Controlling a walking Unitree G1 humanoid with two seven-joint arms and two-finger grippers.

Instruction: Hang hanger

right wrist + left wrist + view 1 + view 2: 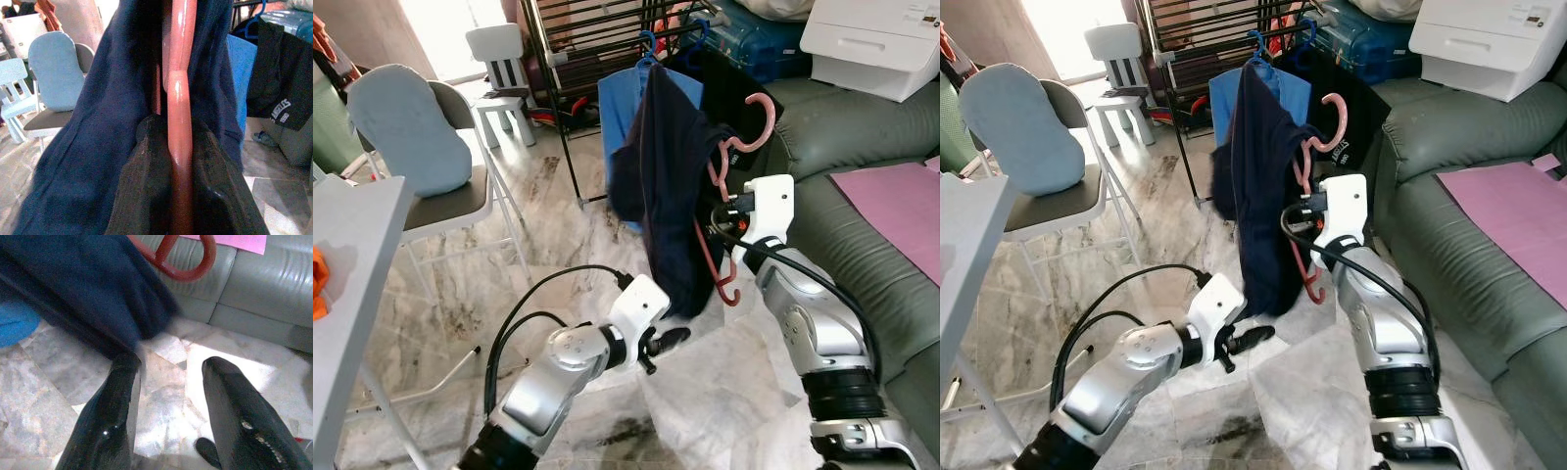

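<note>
A pink-red plastic hanger [744,137] carries a dark navy garment [666,196] that droops toward the floor. My right gripper [724,203] holds it up in front of the black metal rack [597,59]. In the right wrist view the fingers [146,186] are shut on the hanger's bar [180,147], with navy cloth on both sides. The hook [1335,106] points up, apart from the rack. My left gripper [672,339] is low over the marble floor, just below the garment's hem, open and holding nothing [171,361].
A blue shirt [619,108] on a blue hanger and a black garment [734,78] hang on the rack. The green sofa [862,147] with a pink cloth [901,206] is on the right. A cushioned chair [411,127] and white table [352,255] stand on the left.
</note>
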